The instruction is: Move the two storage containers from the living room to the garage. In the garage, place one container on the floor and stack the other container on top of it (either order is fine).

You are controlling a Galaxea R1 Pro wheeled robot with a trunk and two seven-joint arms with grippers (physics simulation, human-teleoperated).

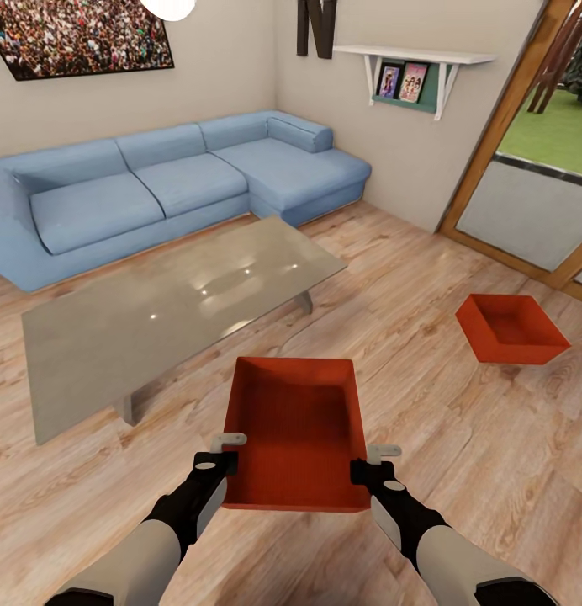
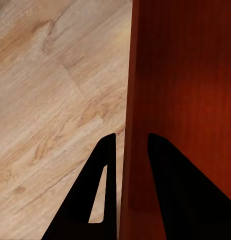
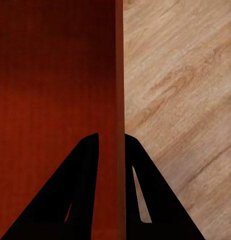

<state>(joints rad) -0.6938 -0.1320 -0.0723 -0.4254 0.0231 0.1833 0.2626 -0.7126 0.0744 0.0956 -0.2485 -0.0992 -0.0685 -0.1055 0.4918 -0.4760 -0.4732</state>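
I am in the living room. One red-orange storage container hangs in front of me above the wood floor, held by both arms. My left gripper is shut on its left wall, which runs between the dark fingers in the left wrist view. My right gripper is shut on its right wall, one finger inside the bin and one outside. The second storage container sits on the wood floor to the right, near the glass door.
A glass coffee table stands just ahead on the left, with the blue sectional sofa behind it. A wooden-framed glass door is at the right. A wall shelf hangs at the back. Open plank floor lies between the bins.
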